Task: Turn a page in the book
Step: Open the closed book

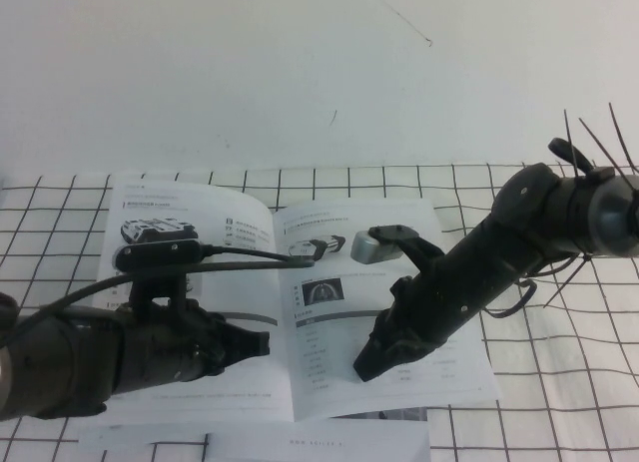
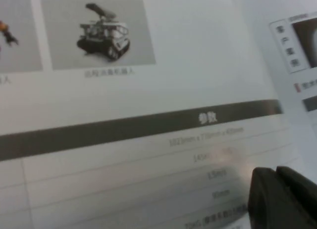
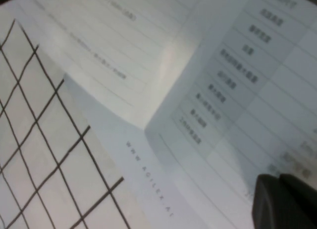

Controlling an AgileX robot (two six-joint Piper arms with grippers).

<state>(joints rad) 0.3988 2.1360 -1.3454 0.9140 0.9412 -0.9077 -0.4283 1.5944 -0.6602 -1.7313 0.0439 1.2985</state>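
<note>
The book lies open and flat on the checked cloth. Its left page shows a black vehicle photo. Its right page shows a dark picture and a table. My left gripper is shut and empty, low over the lower left page near the spine. In the left wrist view its tips hover over a grey-barred table. My right gripper is shut and empty over the lower right page. In the right wrist view its tips are close above the printed table.
A white sheet with a dark picture and one line of tiny print lies under the book's near edge, and it also shows in the right wrist view. The white cloth with a black grid covers the table. A white wall stands behind.
</note>
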